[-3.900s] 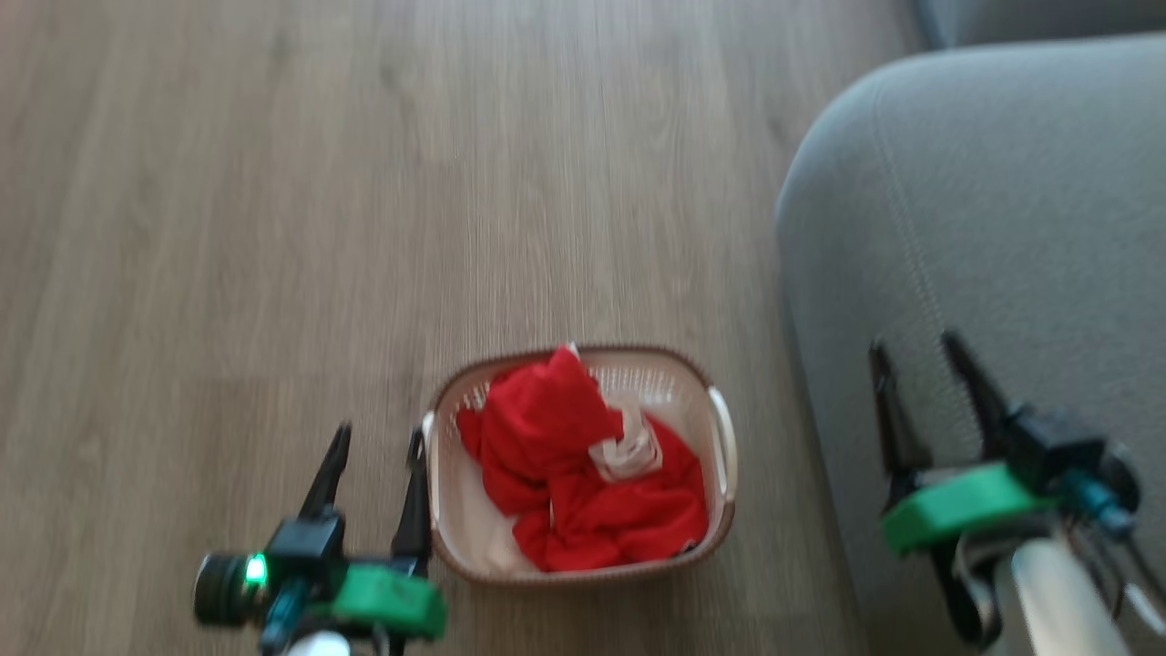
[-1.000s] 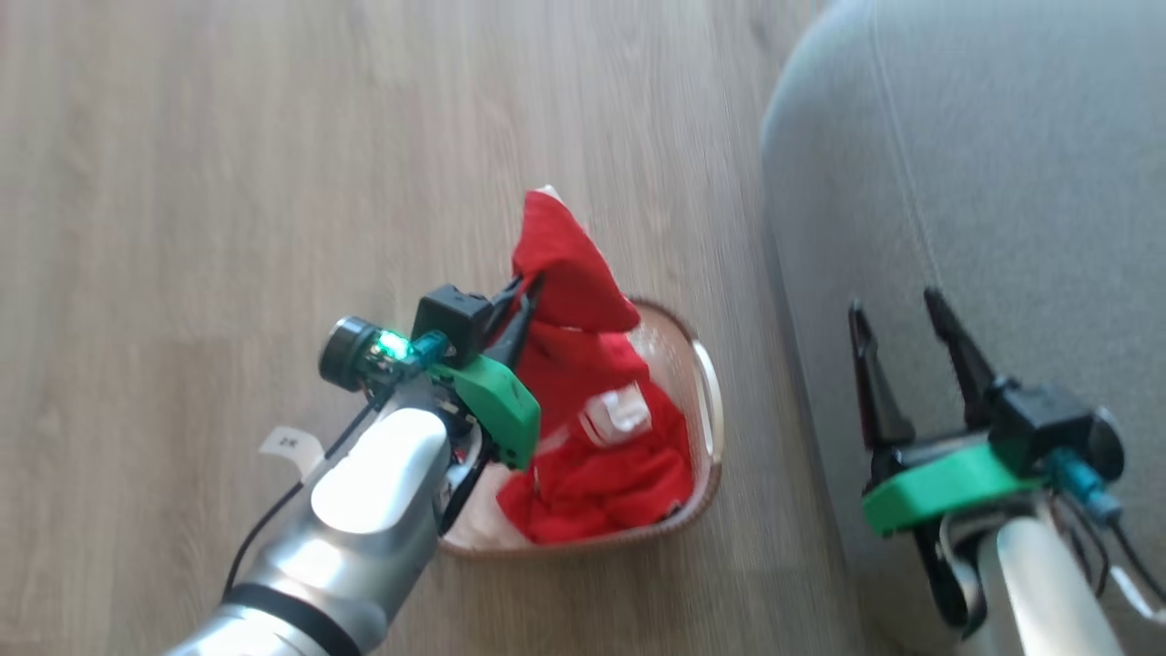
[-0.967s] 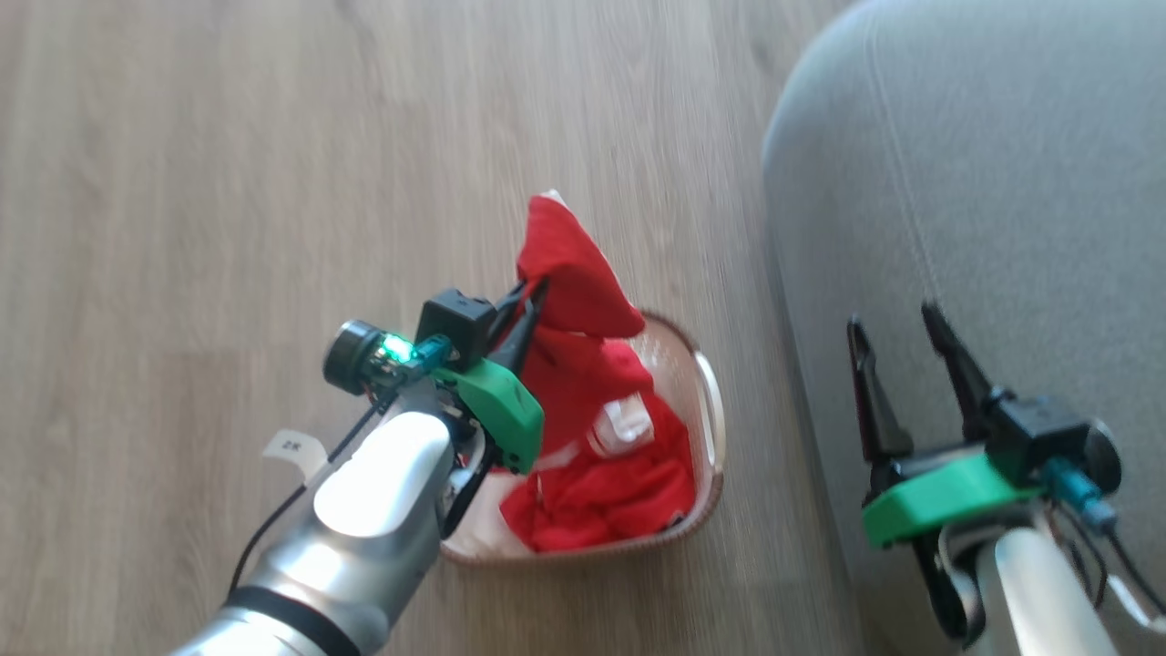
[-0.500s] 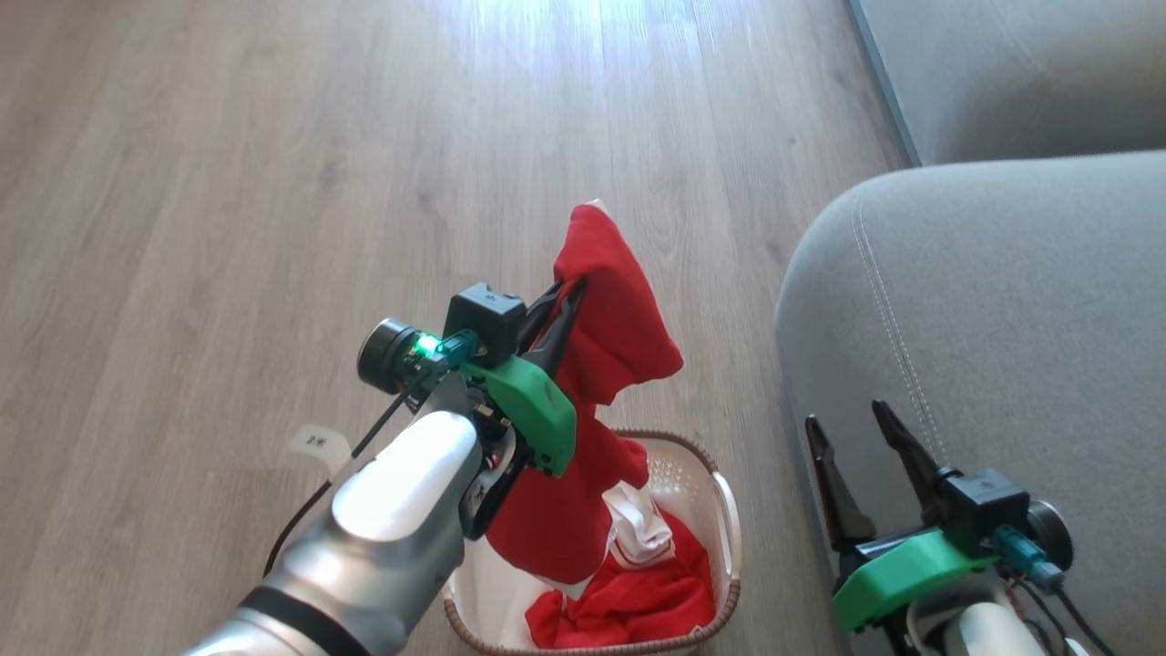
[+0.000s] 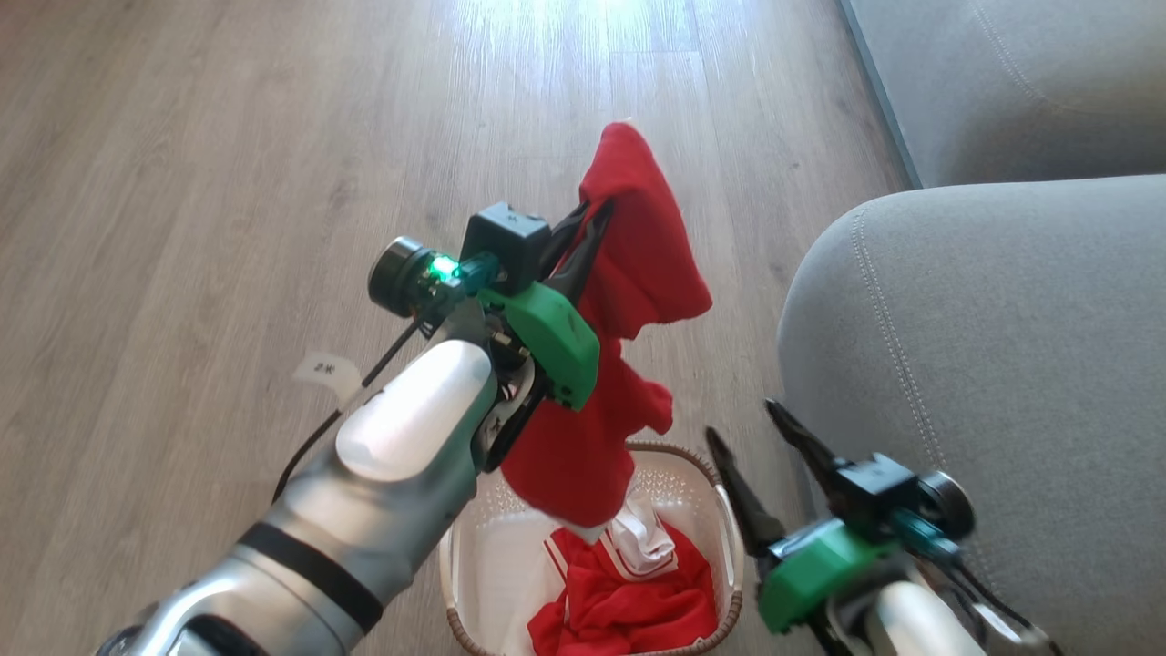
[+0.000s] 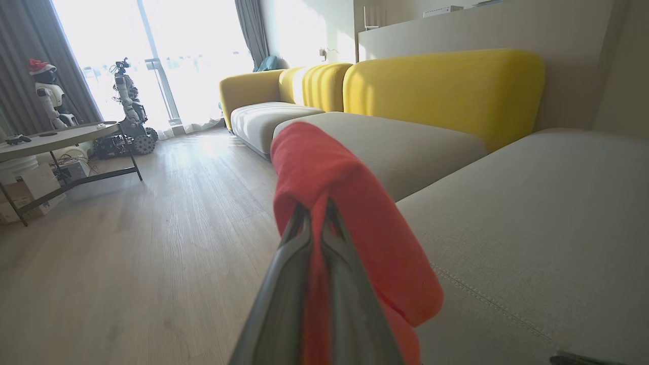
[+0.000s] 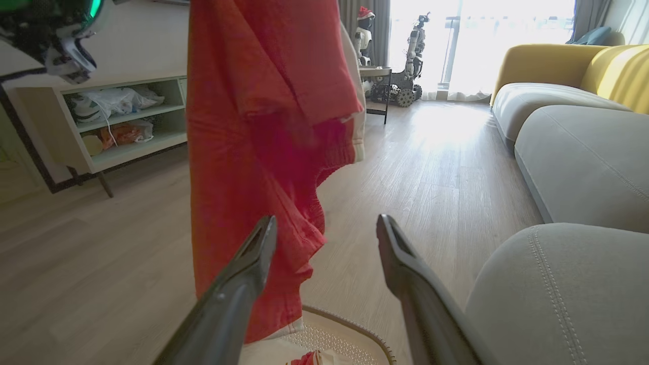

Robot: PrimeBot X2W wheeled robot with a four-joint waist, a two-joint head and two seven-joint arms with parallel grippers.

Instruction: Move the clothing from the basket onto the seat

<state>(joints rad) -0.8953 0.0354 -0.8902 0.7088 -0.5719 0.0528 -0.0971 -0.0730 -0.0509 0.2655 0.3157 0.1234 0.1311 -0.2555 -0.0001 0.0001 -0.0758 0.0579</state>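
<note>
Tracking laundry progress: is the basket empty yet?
Not empty. A red garment with white-striped trim lies crumpled in the basket; the other red garment hangs above it, pinched by the left gripper.

I am looking over a pale wood-plank floor [image 5: 228,182] washed with sunlight. Through the left wrist camera I see a tall bright window [image 6: 197,56] with grey curtains [image 6: 71,61] at the far end of the room. Near it stand a small white robot figure in a red hat [image 6: 48,94] and a dark wheeled machine [image 6: 129,119]. A table [image 6: 61,136] on thin dark legs has boxes [image 6: 30,185] under it. Yellow backrests [image 6: 441,86] line the wall. Through the right wrist camera I see a pale open shelf unit [image 7: 137,114] holding crumpled bags [image 7: 109,100].
</note>
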